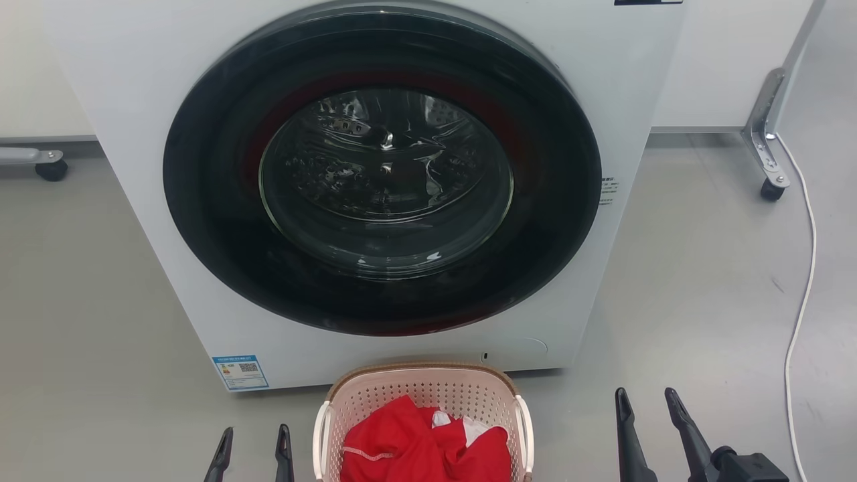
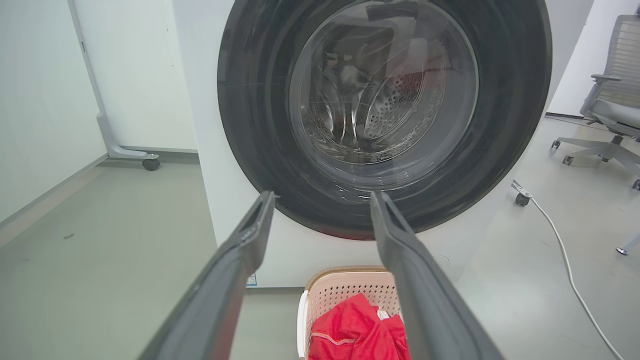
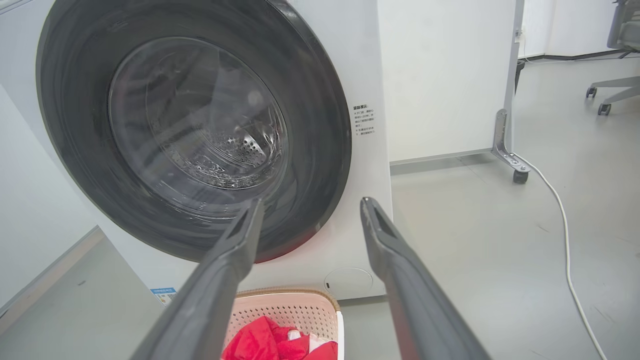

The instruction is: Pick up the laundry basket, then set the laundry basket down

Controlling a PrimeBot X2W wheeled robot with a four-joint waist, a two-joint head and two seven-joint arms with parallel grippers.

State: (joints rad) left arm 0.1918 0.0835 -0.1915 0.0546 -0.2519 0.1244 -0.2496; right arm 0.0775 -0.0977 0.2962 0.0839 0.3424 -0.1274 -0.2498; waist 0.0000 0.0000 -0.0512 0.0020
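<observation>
Grey floor (image 1: 100,301): washer (image 1: 381,167) w/ laundry basket (image 1: 428,391) just in front; white cable (image 1: 813,248) at right.

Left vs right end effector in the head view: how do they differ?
The right end effector reaches higher up the head view than the left end effector. The left end effector sits nearer the laundry basket; the right end effector stands further off. The right one's dark mount shows; the left one is cut off at its fingers. Shared: both are open and empty, flanking the basket and touching nothing.
</observation>
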